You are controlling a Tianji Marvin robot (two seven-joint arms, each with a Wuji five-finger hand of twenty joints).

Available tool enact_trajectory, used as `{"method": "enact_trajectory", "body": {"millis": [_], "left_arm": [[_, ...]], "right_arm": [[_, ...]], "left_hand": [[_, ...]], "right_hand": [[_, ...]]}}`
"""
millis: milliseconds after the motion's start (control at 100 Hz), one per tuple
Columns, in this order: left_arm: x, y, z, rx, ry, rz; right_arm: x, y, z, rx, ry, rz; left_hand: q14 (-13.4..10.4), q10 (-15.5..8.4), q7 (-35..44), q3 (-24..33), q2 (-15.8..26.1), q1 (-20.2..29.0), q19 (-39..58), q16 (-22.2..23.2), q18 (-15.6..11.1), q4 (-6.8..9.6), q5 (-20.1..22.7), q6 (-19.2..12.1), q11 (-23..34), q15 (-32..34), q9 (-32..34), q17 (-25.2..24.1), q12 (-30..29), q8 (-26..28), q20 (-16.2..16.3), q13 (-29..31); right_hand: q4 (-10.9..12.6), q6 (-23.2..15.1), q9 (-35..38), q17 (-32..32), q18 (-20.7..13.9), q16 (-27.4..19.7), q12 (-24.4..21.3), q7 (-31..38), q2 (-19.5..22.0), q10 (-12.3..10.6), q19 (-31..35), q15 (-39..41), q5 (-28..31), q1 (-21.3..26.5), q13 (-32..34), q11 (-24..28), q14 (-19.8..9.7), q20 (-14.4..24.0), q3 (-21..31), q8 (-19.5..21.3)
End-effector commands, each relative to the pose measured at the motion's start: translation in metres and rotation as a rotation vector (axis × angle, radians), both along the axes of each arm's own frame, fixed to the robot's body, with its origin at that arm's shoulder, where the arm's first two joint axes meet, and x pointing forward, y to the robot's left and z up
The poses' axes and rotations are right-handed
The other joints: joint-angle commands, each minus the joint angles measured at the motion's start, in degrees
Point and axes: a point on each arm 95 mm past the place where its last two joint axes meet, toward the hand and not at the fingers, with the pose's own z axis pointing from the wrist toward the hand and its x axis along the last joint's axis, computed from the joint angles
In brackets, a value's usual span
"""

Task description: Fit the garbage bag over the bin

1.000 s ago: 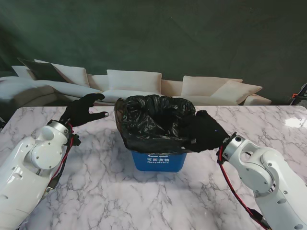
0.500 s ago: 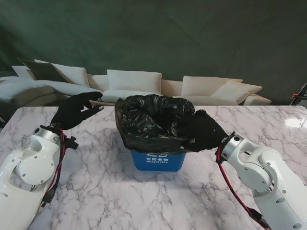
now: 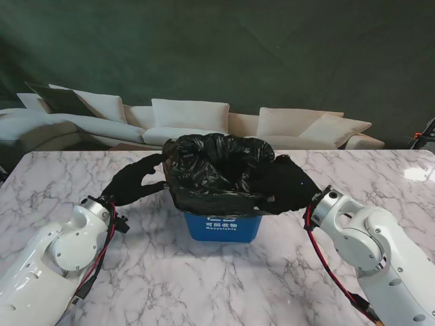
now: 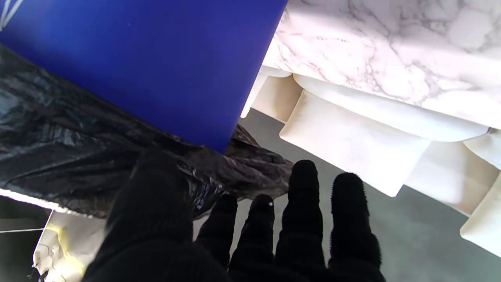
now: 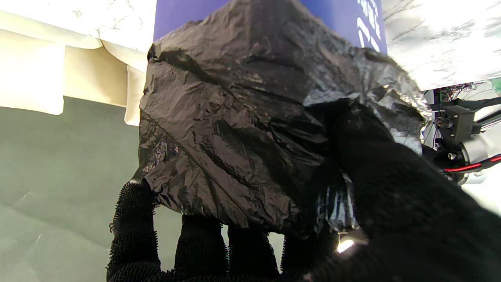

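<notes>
Draping the bin [image 3: 223, 227], bag [image 3: 217, 173] touches both hands (right [image 3: 289, 187], left [image 3: 136, 182]).

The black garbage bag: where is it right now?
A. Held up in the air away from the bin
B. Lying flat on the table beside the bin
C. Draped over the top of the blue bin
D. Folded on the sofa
C. The garbage bag covers the rim of the blue bin, whose lower front shows beneath it, with the right hand partly closed on one side.
</notes>
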Motion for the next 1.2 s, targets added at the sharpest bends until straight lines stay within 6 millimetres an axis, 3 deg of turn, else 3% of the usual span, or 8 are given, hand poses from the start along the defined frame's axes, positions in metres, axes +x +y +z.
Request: {"method": "enact_trajectory", "body": {"millis": [0, 220, 320, 410, 660, 840, 950, 1190], "left_arm": [[0.004, -0.004, -0.003, 0.01, 0.029, -0.009], [0.016, -0.011, -0.002, -0.03, 0.069, 0.0], [0.02, -0.012, -0.001, -0.034, 0.083, 0.0], [0.024, -0.014, 0.0, -0.035, 0.1, -0.004], [0.032, -0.016, -0.002, -0.036, 0.147, -0.006], [0.036, -0.018, -0.001, -0.028, 0.155, -0.005], [0.038, -0.018, -0.001, -0.023, 0.164, -0.004], [0.041, -0.018, 0.001, -0.021, 0.172, -0.001]], "right_arm": [[0.0, 0.0, 0.001, -0.002, -0.001, -0.001], [0.0, 0.0, 0.002, 0.004, 0.003, -0.003], [-0.001, 0.0, 0.003, 0.023, 0.01, 0.003], [-0.003, 0.0, 0.005, 0.046, 0.015, 0.016], [-0.008, -0.004, 0.008, 0.036, 0.045, 0.017], [-0.011, -0.006, 0.009, 0.075, 0.04, 0.018], [-0.012, -0.006, 0.012, 0.17, -0.013, -0.008], [-0.012, -0.013, 0.024, 0.348, -0.145, -0.057]], "left_hand": [[-0.43, 0.09, -1.58, -0.39, -2.0, -2.76, -2.12, -1.63, -1.08, 0.61, -3.04, 1.24, -1.54, -2.22, -4.02, -1.58, -1.6, -1.52, -1.19, -2.72], [0.5, 1.57, -2.93, -0.63, -1.68, -8.13, -2.34, -1.17, -0.42, -0.3, -5.63, 3.23, -1.46, -1.29, -5.37, -2.65, -1.72, -2.96, -0.74, -3.99], [0.58, 1.53, -2.58, -0.52, -1.22, -8.55, -2.35, -0.92, -0.02, -0.37, -5.28, 2.61, -1.22, -1.04, -4.56, -2.87, -1.24, -2.99, -0.47, -4.06], [0.61, 1.46, -2.26, -0.51, -0.92, -8.73, -2.4, -0.81, 0.19, -0.41, -4.88, 2.25, -1.22, -0.95, -3.9, -2.93, -0.94, -2.92, -0.31, -3.88], [0.68, 1.31, -1.71, -0.41, -0.81, -8.66, -2.56, -0.62, 0.73, -0.42, -4.15, 1.59, -1.76, -1.0, -2.91, -2.94, -0.4, -2.73, 0.13, -3.39], [0.68, 1.25, -1.53, -0.44, -0.71, -8.6, -2.56, -0.42, 0.6, -0.42, -3.89, 1.58, -1.85, -0.95, -2.31, -2.74, -0.03, -2.63, 0.43, -3.13], [0.76, 1.32, -1.39, -0.44, -0.56, -8.62, -2.49, -0.28, 0.67, -0.41, -3.65, 1.55, -1.77, -0.88, -2.02, -2.69, 0.23, -2.53, 0.66, -3.14], [0.62, 1.24, -0.38, -0.38, 0.13, -8.08, -2.69, -0.14, 0.85, -0.33, -2.06, 0.21, -1.98, -0.94, -1.88, -2.88, 0.49, -1.89, 0.96, -3.13]], "right_hand": [[0.18, -1.65, -0.76, -0.58, -0.68, 0.73, 0.32, 1.75, 3.19, -0.15, -0.28, 0.67, 0.21, 3.8, -0.43, -0.21, 0.54, 0.59, 3.42, 0.8], [0.12, -2.13, -1.28, -0.7, -0.78, 0.68, 0.18, 1.02, 3.55, -0.11, -0.32, 0.52, -0.98, 3.1, -0.8, -0.51, 0.54, 0.58, 2.95, 0.43], [0.73, -0.96, -2.73, -1.5, -0.72, 0.55, -1.35, -2.46, 5.34, 0.34, -0.79, 0.1, -6.16, -4.25, -1.92, -2.27, 0.71, 0.7, -3.8, -3.46], [6.94, 5.73, -3.97, -2.44, -0.37, 0.71, -2.05, -16.27, 8.96, 0.51, -2.11, -0.4, -7.65, -14.65, -2.93, -3.17, 0.86, 1.6, -8.26, 0.19], [5.49, 17.22, -8.06, -3.26, 0.79, -0.25, -4.02, -31.45, 6.79, 2.05, -4.16, -2.2, -18.47, -25.38, -5.12, -5.34, 2.75, 1.63, -14.42, -5.0], [4.39, 21.34, -10.0, -2.58, 0.93, -0.46, -5.28, -36.75, 6.96, 2.34, -4.44, -2.25, -22.65, -32.42, -5.21, -5.32, 2.36, 2.08, -9.36, -7.71], [6.83, 19.76, -8.55, -0.95, -0.05, 1.11, -4.25, -35.2, 19.29, 1.83, -0.85, -0.5, -22.18, -23.95, -3.58, -2.4, 1.49, 5.85, -20.18, -5.74], [9.25, 17.36, -5.24, 2.85, -2.26, 3.2, -1.71, -28.7, 20.6, 0.35, 6.84, 3.48, -17.31, -13.05, 0.37, 1.93, -0.11, 10.08, -23.81, -3.44]]}}
